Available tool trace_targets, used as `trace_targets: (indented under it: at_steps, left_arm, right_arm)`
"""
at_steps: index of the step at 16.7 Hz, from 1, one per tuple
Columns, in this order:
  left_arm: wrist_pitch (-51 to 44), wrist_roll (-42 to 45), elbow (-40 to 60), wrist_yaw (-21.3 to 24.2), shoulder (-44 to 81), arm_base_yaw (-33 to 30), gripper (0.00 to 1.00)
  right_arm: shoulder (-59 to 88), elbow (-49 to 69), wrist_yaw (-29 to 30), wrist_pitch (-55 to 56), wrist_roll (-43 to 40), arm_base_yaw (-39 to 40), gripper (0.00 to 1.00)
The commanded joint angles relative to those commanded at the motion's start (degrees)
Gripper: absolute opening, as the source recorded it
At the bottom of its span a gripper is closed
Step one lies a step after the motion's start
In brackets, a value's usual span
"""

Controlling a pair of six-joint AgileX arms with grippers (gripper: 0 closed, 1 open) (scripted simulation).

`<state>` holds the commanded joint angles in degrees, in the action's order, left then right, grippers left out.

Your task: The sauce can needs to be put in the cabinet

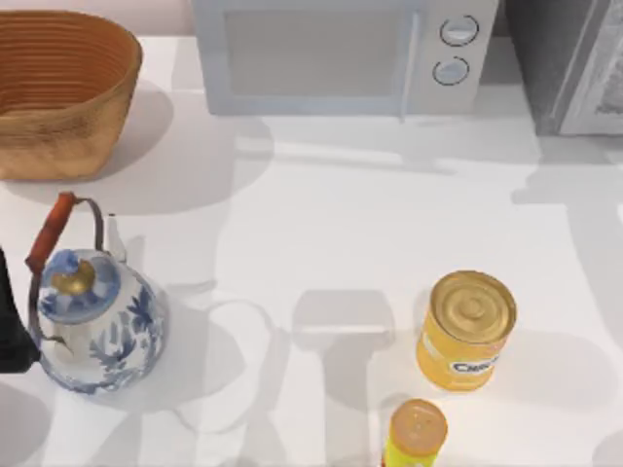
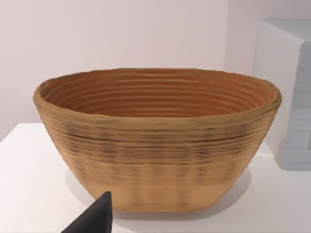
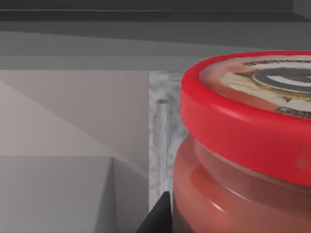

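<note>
The sauce can (image 3: 243, 160), red with a red-rimmed printed top, looms close in the right wrist view. A dark fingertip (image 3: 158, 218) of my right gripper lies against its side, so the gripper looks shut on it. Behind the can are grey inner surfaces and a speckled grey panel of the cabinet (image 3: 163, 136). The cabinet (image 1: 560, 58) stands at the table's back right corner, its lighter door panel swung outward. My left arm (image 1: 10, 331) is parked at the left edge beside the teapot, and one of its fingertips (image 2: 95, 218) shows in front of the basket.
A woven basket (image 1: 58, 88) sits at the back left and a pale microwave (image 1: 341, 53) at the back middle. A blue-and-white teapot (image 1: 92, 316) stands front left. A wide yellow can (image 1: 465, 331) and a small orange-lidded can (image 1: 417, 433) stand front right.
</note>
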<state>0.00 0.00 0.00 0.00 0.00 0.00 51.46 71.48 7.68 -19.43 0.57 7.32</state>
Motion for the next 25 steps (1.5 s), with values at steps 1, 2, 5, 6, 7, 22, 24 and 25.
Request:
trace_targets:
  at_steps: [1,2,5,6,7,22,24,25]
  left_arm:
    - [0.0,0.0,0.0,0.0,0.0,0.0,1.00]
    - [0.0,0.0,0.0,0.0,0.0,0.0,1.00]
    - [0.0,0.0,0.0,0.0,0.0,0.0,1.00]
    - [0.0,0.0,0.0,0.0,0.0,0.0,1.00]
    - [0.0,0.0,0.0,0.0,0.0,0.0,1.00]
    - [0.0,0.0,0.0,0.0,0.0,0.0,1.00]
    - [0.0,0.0,0.0,0.0,0.0,0.0,1.00]
    - [0.0,0.0,0.0,0.0,0.0,0.0,1.00]
  right_arm:
    - [2.1,2.8,0.3,-0.8,0.1,0.3,0.00]
    - [4.2,5.7,0.6,-1.6,0.1,0.6,0.00]
    - [10.2,13.9,1.4,-4.0,0.2,1.6,0.00]
    - [12.3,16.9,1.7,-4.8,0.2,1.9,0.00]
    - [14.5,20.1,2.0,-5.6,0.2,2.2,0.00]
    - [26.5,35.6,3.7,-10.0,0.6,3.4,0.00]
    - [28.8,37.8,3.5,-9.8,0.6,3.0,0.00]
    - [30.2,38.9,3.3,-9.6,0.6,2.8,0.00]
